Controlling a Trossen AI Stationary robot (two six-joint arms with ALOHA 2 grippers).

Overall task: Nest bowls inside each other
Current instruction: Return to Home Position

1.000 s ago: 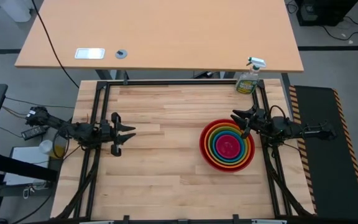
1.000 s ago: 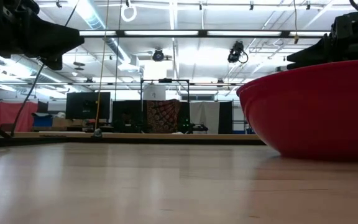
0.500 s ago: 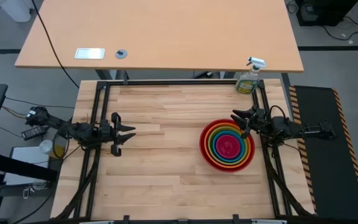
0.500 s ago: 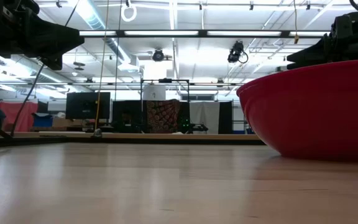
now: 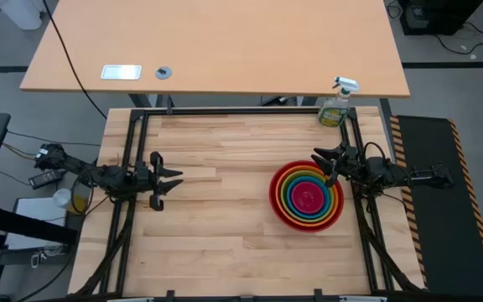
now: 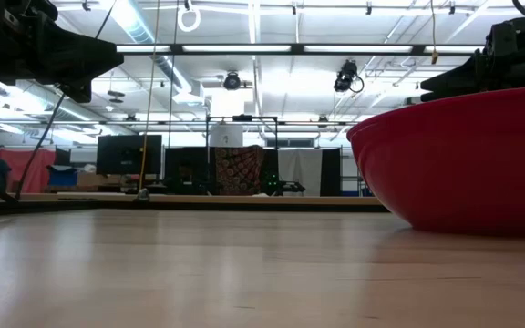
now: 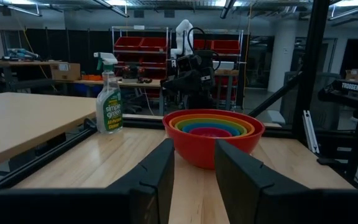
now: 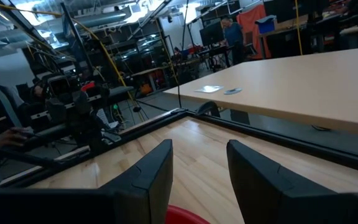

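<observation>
Evidently the nesting is complete: the bowls [image 5: 307, 196] are sitting as one stack on the right of the table [image 5: 225, 239]. Red is outermost, then orange, yellow, green, blue, with pink at centre, all glossy and concentric. The right gripper [image 5: 322, 166] is hovering by the stack's far rim, fingers apart, empty. The left gripper [image 5: 173, 179] is waiting at the left edge, likewise spread. Both appear to be parking clear.

Tabletop [image 5: 225, 226] lies bare left of nested bowls [image 5: 307, 195].
</observation>
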